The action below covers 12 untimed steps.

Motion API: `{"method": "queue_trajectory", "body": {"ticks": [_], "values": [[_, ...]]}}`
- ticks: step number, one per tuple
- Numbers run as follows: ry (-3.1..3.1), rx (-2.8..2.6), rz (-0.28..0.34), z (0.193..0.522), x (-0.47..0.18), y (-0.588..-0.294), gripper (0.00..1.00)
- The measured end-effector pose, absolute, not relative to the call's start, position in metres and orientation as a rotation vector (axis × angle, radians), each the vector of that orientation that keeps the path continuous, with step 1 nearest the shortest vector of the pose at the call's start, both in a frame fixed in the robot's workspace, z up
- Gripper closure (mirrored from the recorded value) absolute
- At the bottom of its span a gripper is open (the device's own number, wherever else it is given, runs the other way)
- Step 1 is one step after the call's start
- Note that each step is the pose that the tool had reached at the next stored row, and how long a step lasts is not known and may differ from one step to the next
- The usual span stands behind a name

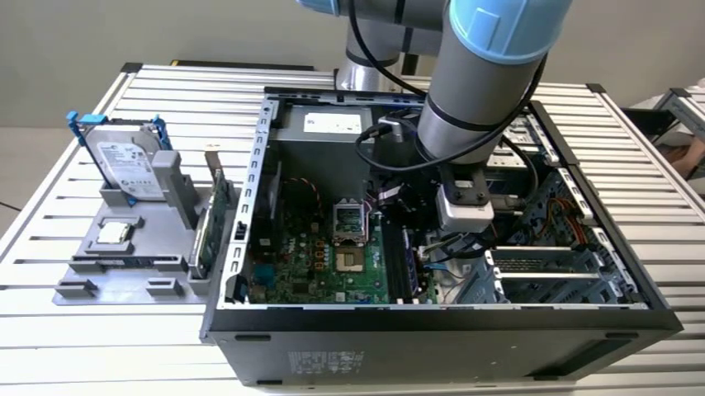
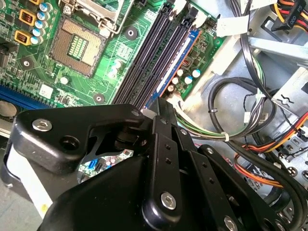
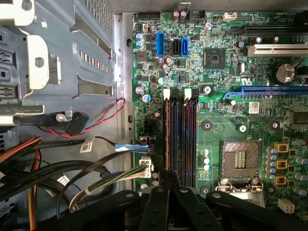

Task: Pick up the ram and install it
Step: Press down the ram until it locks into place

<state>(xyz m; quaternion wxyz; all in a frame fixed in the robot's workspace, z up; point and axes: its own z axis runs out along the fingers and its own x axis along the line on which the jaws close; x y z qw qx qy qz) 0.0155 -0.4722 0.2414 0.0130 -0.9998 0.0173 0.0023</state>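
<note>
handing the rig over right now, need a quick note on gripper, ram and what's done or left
Gripper: the black gripper hangs inside the open black computer case, just above one end of the long black memory slots on the green motherboard.
Ram: I cannot tell whether the thin dark stick is in the gripper.
Done: the arm has reached the slots.
Left: a blue memory stick stands in the outermost slot, on the cable side, but I cannot tell whether it is fully seated yet.
</note>
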Motion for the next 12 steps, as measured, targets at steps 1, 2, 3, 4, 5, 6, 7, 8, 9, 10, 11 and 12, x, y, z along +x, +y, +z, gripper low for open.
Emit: {"method": "queue_trajectory", "body": {"ticks": [1, 2, 3, 4, 5, 6, 7, 8, 9, 10, 11, 12], "values": [[0.054, -3.115, 0.007, 0.2414, 0.0155, -0.4723, 1.0], [0.054, -3.115, 0.007, 0.2414, 0.0155, -0.4723, 1.0], [0.054, -3.115, 0.007, 0.2414, 0.0155, -0.4722, 1.0], [0.053, -3.115, 0.007, 0.2414, 0.0155, -0.4723, 1.0], [0.049, -3.115, 0.007, 0.2414, 0.0155, -0.4723, 1.0], [0.04, -3.115, 0.008, 0.2414, 0.0154, -0.4722, 1.0], [0.024, -3.116, 0.008, 0.2414, 0.0154, -0.4723, 1.0], [0.0, -3.116, 0.008, 0.2414, 0.0154, -0.4723, 1.0], [-0.027, -3.116, 0.008, 0.2415, 0.0153, -0.4723, 1.0], [-0.053, -3.115, 0.009, 0.2414, 0.0153, -0.4723, 1.0], [-0.077, -3.115, 0.009, 0.2413, 0.0153, -0.4722, 1.0], [-0.102, -3.114, 0.009, 0.2413, 0.0153, -0.4723, 1.0]]}}
